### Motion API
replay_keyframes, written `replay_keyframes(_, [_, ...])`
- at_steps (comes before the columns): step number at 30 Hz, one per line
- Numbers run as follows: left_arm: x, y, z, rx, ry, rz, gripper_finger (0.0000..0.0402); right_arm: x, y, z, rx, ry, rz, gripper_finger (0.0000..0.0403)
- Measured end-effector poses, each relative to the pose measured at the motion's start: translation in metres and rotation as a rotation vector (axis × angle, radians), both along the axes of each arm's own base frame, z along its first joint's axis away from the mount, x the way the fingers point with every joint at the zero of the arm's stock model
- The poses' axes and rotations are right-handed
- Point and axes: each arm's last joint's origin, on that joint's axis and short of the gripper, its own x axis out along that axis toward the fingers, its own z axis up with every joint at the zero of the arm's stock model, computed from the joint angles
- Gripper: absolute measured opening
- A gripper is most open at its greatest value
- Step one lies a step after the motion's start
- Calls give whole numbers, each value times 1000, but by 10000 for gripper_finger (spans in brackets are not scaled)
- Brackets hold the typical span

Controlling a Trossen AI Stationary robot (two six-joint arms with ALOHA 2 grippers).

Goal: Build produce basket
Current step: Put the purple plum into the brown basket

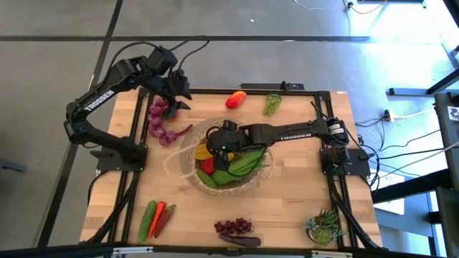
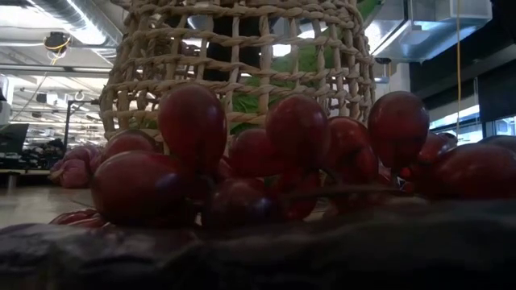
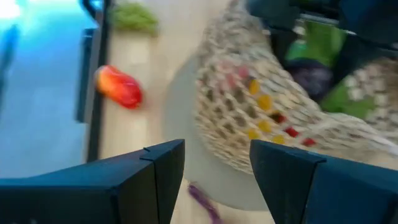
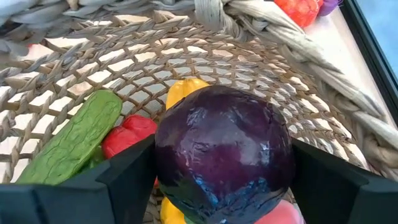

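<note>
Two black jointed arms, white TROSSEN lettering on each forearm, black cables at bases. Left gripper (image 3: 216, 180): flat, blocky dark fingers.

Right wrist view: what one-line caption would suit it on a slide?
Right gripper holds a round, glossy purple vegetable over the tan woven wicker basket.

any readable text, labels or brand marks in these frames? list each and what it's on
"TROSSEN": white lettering along the left arm, high view.
"TROSSEN": white lettering along the right arm, which reaches over the basket, high view; small but legible.
Low view and both wrist views: no text visible.
</note>
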Motion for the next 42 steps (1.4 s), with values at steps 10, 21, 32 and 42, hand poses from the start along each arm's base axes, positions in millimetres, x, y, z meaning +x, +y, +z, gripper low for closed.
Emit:
replay_keyframes(10, [9, -32, -2, -126, -38, -344, 171, 0, 0, 0, 7, -1, 0, 315])
replay_keyframes(21, [16, -53, -2, -119, -34, -452, 171, 1, -3, 0, 34, -15, -36, 315])
replay_keyframes(32, [24, -66, -3, -139, -23, -479, 171, 2, -5, 1, 61, -41, -69, 315])
replay_keyframes(42, [50, -79, -7, 5, -38, -520, 171, 2, -5, 1, 93, -36, -40, 315])
